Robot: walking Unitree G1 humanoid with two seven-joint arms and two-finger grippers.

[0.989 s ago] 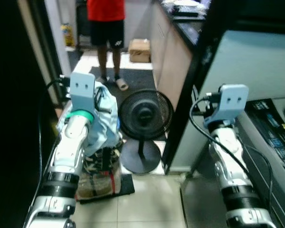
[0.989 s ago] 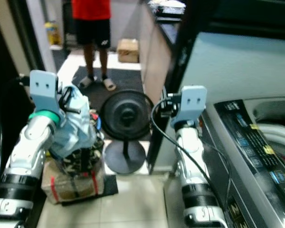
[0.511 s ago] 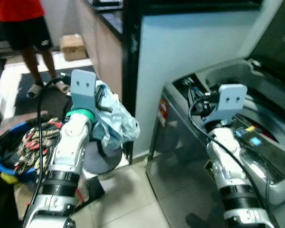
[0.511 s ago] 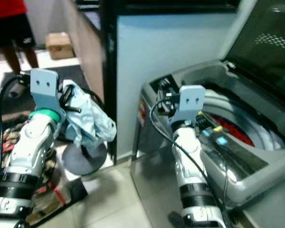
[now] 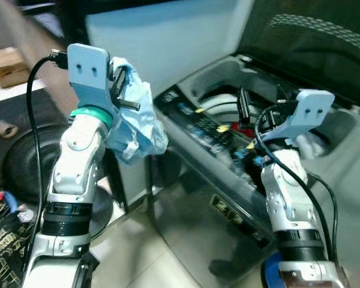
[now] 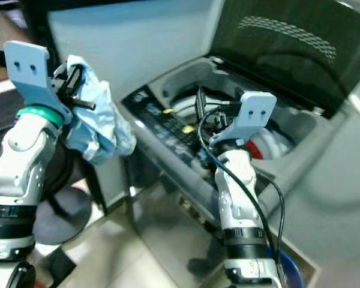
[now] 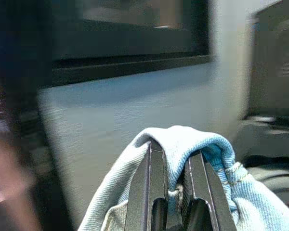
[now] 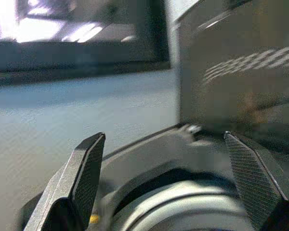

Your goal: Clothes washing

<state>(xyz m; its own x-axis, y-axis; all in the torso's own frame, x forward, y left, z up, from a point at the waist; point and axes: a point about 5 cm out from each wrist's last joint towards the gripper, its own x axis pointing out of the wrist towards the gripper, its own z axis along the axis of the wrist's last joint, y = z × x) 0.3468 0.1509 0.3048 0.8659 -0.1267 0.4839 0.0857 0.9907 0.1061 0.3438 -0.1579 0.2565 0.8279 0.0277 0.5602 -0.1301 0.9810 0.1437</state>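
The left end effector [image 7: 171, 192] is clamped on a bunched fold of a pale blue cotton garment [image 5: 135, 123], held up beside the grey top-loading washing machine [image 5: 228, 150], not yet over its drum. The cloth looks light, limp and easy to snag; a pinch on the gathered fold suits it. The right end effector [image 8: 168, 178] hangs spread wide above the open drum [image 6: 270, 141], where something red shows.

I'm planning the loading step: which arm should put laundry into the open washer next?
Likely the left. Its gripper already has its fingers shut on the light blue garment, held beside the washing machine with its lid up. The right gripper is open and holds nothing, above the drum.
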